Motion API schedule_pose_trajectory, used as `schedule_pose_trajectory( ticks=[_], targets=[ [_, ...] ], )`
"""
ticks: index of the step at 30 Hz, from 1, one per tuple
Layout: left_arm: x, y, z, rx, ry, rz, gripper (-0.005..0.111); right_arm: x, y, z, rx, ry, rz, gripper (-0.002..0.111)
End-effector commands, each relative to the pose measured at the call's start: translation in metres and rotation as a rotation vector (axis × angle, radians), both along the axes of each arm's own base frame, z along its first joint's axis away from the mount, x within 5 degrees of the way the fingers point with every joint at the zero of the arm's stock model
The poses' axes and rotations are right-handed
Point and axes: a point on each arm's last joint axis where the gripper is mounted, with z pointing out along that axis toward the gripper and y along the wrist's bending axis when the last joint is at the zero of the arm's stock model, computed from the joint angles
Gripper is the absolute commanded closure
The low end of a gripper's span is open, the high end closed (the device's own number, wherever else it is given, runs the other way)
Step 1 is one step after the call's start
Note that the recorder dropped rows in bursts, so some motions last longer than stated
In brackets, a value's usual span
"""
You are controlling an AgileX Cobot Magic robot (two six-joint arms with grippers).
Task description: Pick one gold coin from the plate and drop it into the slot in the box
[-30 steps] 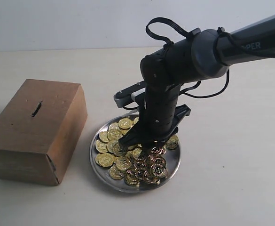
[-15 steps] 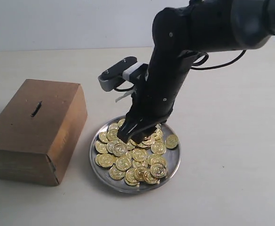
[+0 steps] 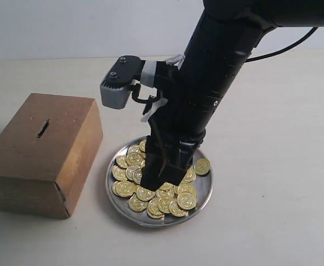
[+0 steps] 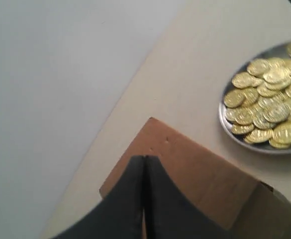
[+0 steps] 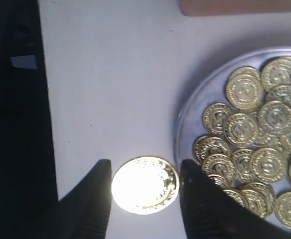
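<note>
My right gripper (image 5: 145, 168) is shut on one gold coin (image 5: 144, 185), pinched edge to edge between its two dark fingers. In the exterior view this gripper (image 3: 159, 177) hangs just above the left part of the silver plate (image 3: 207, 189), which holds several gold coins (image 3: 126, 188). The brown box (image 3: 34, 160) stands left of the plate, its dark slot (image 3: 42, 128) on the top face. My left gripper (image 4: 144, 159) is shut and empty, held off to the side of the box (image 4: 200, 174); the slot is hidden in that view.
The right arm's thick black wrist and its grey camera block (image 3: 117, 86) rise over the plate's far side. The plate's rim (image 5: 184, 119) and the box edge (image 5: 235, 6) show in the right wrist view. Pale tabletop (image 3: 272, 166) surrounds both.
The right arm has risen off the coin pile with a coin between its fingers and its wrist has swung up and left. The box and plate have not moved.
</note>
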Motion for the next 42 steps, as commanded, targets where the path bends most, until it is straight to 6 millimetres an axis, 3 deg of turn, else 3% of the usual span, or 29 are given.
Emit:
schedule_pose_trajectory(
  ticks=[1, 8, 12, 17, 24, 26, 33, 42],
  targets=[
    [0.006, -0.027, -0.013, 0.303, -0.117, -0.271, 0.106, -0.007, 0.001, 0.007, 0.048, 0.032, 0.059, 0.076],
    [0.015, -0.071, -0.033, 0.557, -0.261, -0.506, 0.101, -0.009, 0.003, 0.009, 0.079, 0.058, 0.067, 0.076],
    [0.011, -0.094, -0.03, 0.543, -0.329, -0.57, 0.101, -0.009, 0.004, 0.009, 0.085, 0.063, 0.064, 0.076],
    [0.008, -0.098, -0.026, 0.466, -0.321, -0.544, 0.1, -0.011, 0.004, 0.013, 0.105, 0.065, 0.059, 0.076],
    [0.006, -0.1, -0.026, 0.465, -0.333, -0.562, 0.062, -0.015, 0.003, 0.024, 0.136, 0.051, 0.057, 0.076],
    [0.004, -0.101, -0.025, 0.466, -0.343, -0.578, 0.058, -0.015, 0.003, 0.024, 0.136, 0.051, 0.057, 0.076],
    [-0.004, -0.108, -0.023, 0.465, -0.378, -0.641, 0.058, -0.015, 0.003, 0.024, 0.137, 0.048, 0.063, 0.076],
    [0.0, -0.119, -0.013, 0.446, -0.395, -0.64, 0.059, -0.015, 0.003, 0.024, 0.14, 0.043, 0.071, 0.076]
  ],
)
